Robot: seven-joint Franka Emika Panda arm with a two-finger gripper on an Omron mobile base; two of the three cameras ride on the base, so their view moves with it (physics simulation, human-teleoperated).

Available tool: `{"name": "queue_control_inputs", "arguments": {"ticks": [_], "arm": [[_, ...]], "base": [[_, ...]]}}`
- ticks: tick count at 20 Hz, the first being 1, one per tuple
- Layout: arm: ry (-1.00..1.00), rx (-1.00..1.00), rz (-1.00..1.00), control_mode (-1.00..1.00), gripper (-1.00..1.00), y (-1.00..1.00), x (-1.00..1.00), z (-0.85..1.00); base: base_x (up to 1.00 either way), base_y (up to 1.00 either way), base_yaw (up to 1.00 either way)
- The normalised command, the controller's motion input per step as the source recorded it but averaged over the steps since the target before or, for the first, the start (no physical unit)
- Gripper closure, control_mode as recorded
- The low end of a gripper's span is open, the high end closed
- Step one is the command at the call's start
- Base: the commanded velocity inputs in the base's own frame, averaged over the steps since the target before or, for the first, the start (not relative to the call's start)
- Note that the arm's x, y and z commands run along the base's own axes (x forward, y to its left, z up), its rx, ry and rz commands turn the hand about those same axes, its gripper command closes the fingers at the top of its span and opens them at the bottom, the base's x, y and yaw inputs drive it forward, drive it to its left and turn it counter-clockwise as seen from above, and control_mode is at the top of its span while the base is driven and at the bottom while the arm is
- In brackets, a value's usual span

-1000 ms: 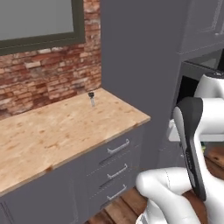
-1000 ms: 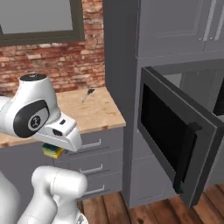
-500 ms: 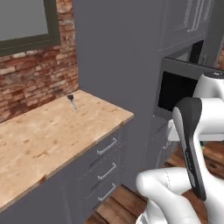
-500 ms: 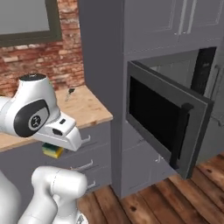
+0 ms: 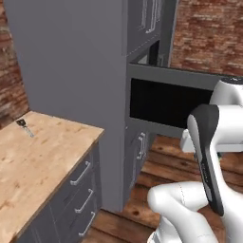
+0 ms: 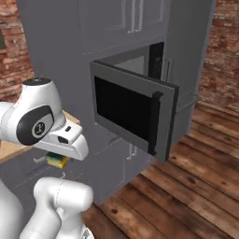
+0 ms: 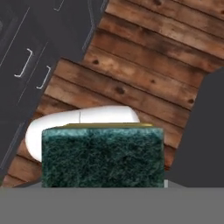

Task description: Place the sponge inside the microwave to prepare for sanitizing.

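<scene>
Driving on has swung both base views round since a second ago: the wooden desk (image 5: 42, 156) has slid off to my left and the microwave (image 6: 135, 112) has come nearer the middle, while my arm sits folded as it did before, the sponge tucked under my wrist as then.

My hand (image 6: 57, 158) is clenched on the sponge (image 7: 103, 156). In the hand view its dark green scrub face lies square across the bottom, a thin yellow edge showing along its top. From the right base view I see its yellow and green corner (image 6: 57, 160) poking out beneath my white wrist, low and well to the left of the microwave.

That microwave sits built into the tall grey cabinet column (image 5: 71, 71), its black-windowed door (image 6: 126, 109) standing swung out toward me with the light interior visible behind its upper edge. Wooden floorboards (image 7: 144, 74) lie under my hand. On the desk's far corner rests a small dark-handled utensil (image 5: 23, 126), well apart from everything else. Grey drawers (image 5: 80, 190) with pale handles run below the desk.
</scene>
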Motion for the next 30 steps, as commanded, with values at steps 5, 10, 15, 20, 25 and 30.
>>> {"name": "queue_control_inputs", "arguments": {"ticks": [5,10,15,20,25,30], "arm": [[0.00,0.00,0.00,1.00,1.00,0.00,0.00,0.00],[0.00,0.00,0.00,1.00,1.00,0.00,0.00,0.00],[0.00,0.00,0.00,1.00,1.00,0.00,0.00,0.00],[0.00,0.00,0.00,1.00,1.00,0.00,0.00,0.00],[0.00,0.00,0.00,1.00,1.00,0.00,0.00,0.00],[0.00,0.00,0.00,1.00,1.00,0.00,0.00,0.00]], "base": [[-0.54,-0.09,-0.53],[-0.30,-0.39,-0.56],[-0.19,-0.47,-0.52],[0.05,-0.42,-0.20],[0.12,-0.31,0.09],[0.49,-0.69,0.19]]}}
